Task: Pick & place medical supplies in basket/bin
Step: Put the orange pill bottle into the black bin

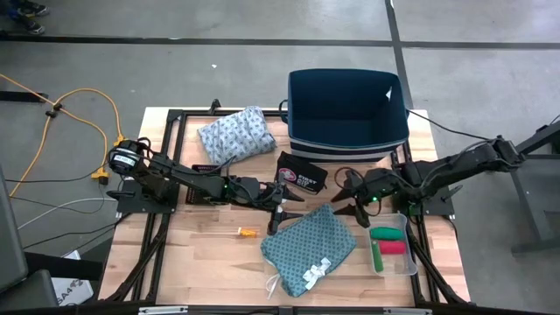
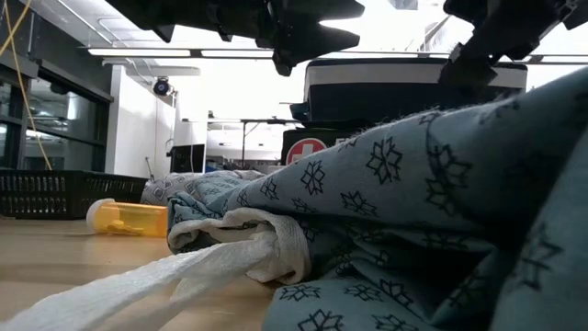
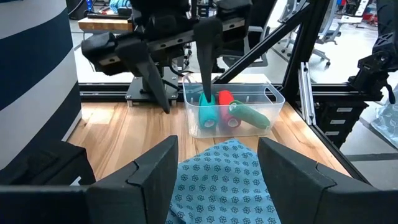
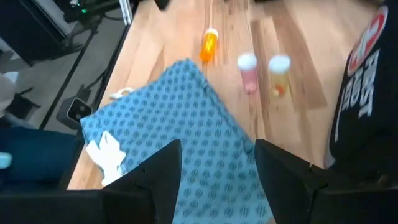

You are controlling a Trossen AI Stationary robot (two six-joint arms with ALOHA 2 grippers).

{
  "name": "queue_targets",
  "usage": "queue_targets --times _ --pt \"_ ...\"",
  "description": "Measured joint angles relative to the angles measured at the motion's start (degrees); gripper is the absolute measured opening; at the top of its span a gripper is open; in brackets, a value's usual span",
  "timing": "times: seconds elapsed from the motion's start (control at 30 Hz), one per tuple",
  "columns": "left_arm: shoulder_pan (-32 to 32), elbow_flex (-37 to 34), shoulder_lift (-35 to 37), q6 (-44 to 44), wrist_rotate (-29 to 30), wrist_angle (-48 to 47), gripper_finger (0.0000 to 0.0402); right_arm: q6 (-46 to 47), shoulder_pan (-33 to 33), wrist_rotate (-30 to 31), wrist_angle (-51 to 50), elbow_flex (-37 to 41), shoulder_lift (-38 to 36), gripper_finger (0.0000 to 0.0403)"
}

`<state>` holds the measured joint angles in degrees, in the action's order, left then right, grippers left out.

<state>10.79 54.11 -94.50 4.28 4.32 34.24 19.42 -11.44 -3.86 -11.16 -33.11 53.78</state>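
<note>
**Both pincers poised over the teal cloth**

Starting at the left of the desk (image 1: 188, 254), the pale blue-grey folded cloth (image 1: 232, 136) is seen lying near the back edge, beside the dark blue bin (image 1: 347, 112). An orange pill bottle is found on bare wood, near the front. The left pincer (image 1: 278, 213) is held just off the teal cloth's upper-left corner, its fingers parted and nothing gripped between them. The teal patterned cloth (image 1: 308, 245), white ties (image 1: 315, 273) at its front end, is spread at centre front; a first-aid pouch (image 1: 302, 171) is lying behind it. The right pincer (image 1: 356, 206) is hung over the cloth's upper-right corner, likewise apart and empty. Farther right, red and green rolls (image 1: 388, 241) are seen in a clear tray (image 1: 413, 261).

The cloth is judged light, soft and floppy; a pinch on a folded edge or corner would be favoured, since sagging and unfolding can be expected once it is lifted.
</note>
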Motion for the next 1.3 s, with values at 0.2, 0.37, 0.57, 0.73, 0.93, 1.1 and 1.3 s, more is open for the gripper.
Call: queue_targets --times 0.2,0.37,0.57,0.73,0.93,1.1,1.3 --pt "0.0 0.0 0.0 0.1 0.0 0.0 0.0214 -1.7 0.0 1.0 1.3 0.0 0.0 0.0192" --pt "0.0 0.0 0.0 0.1 0.0 0.0 0.0214 -1.7 0.0 1.0 1.3 0.0 0.0 0.0192" --pt "0.0 0.0 0.0 0.3 0.0 0.0 0.0214 -1.7 0.0 1.0 1.3 0.0 0.0 0.0192" --pt "0.0 0.0 0.0 0.2 0.0 0.0 0.0214 -1.7 0.0 1.0 1.3 0.0 0.0 0.0192" --pt "0.0 0.0 0.0 0.0 0.0 -1.2 0.0214 -1.7 -0.1 1.0 1.3 0.0 0.0 0.0191" --pt "0.0 0.0 0.0 -0.4 0.0 -3.1 0.0214 -1.7 -0.1 1.0 1.3 0.0 0.0 0.0192" --pt "0.0 0.0 0.0 0.1 0.0 -3.2 0.0214 -1.7 -0.1 0.9 1.3 0.0 0.0 0.0192"
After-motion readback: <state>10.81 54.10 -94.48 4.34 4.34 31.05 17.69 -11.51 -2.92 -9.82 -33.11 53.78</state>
